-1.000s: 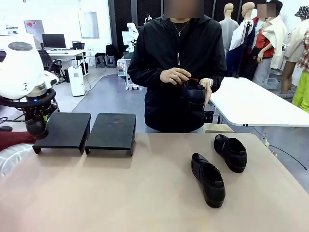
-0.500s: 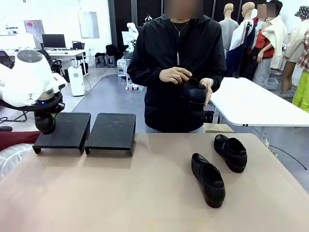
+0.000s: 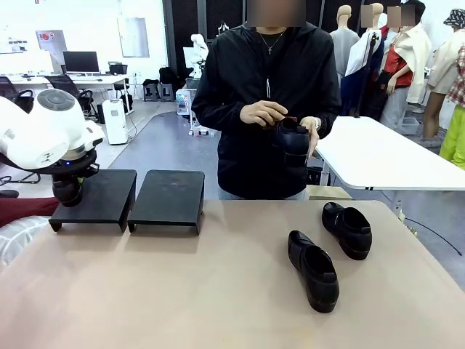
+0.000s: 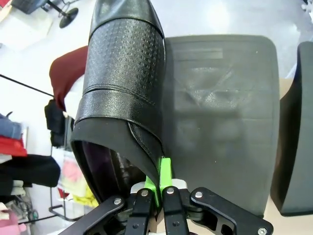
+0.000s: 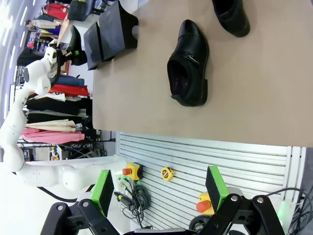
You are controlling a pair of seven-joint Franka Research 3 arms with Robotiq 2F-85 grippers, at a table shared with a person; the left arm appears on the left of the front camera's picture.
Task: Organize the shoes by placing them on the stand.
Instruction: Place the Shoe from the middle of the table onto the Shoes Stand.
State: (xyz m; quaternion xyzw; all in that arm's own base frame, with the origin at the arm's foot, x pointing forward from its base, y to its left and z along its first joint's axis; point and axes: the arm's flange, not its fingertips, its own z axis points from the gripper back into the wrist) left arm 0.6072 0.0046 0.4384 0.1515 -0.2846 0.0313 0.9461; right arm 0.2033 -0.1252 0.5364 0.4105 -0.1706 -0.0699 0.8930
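The held shoe loses its toe at the top edge. From the front, the white arm hides most of it. Another shoe on the table is cut off too.

**Around the Work Area**

We see a beige table spread from four to eight o'clock in the front view. At twelve, a person in a black jacket stands behind it. At two sits a white table. At ten are a white floor appliance and a dark monitor, and at nine lies dark red cloth. Our right wrist view adds a yellow tape measure against a slatted panel.
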